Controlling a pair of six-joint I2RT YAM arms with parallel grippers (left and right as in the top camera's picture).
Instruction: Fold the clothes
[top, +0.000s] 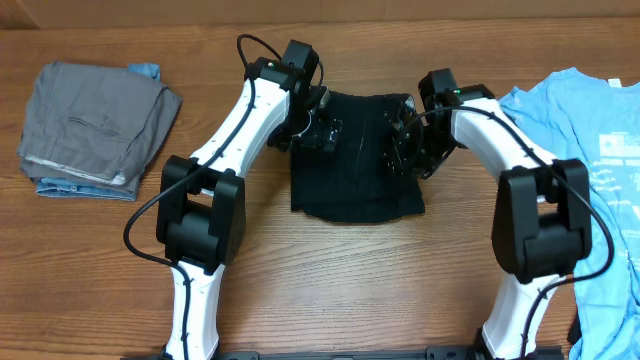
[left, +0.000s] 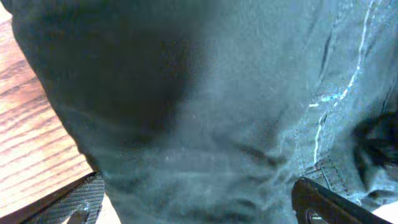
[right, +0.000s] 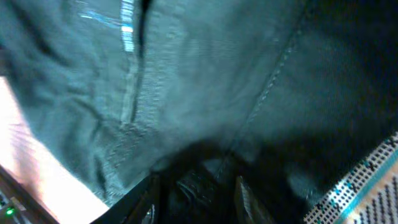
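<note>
The black garment lies as a rough rectangle at the table's middle. My left gripper hovers over its upper left part. In the left wrist view its fingers stand wide apart with dark fabric filling the gap. My right gripper rests on the upper right edge. In the right wrist view its fingers are apart over a dark bunch of the garment's fabric. A light blue T-shirt with white print lies spread at the far right.
A grey folded garment with a pocket seam lies at the far left on top of a light blue piece. The wooden table runs to the front edge. The right arm's base overlaps the blue T-shirt.
</note>
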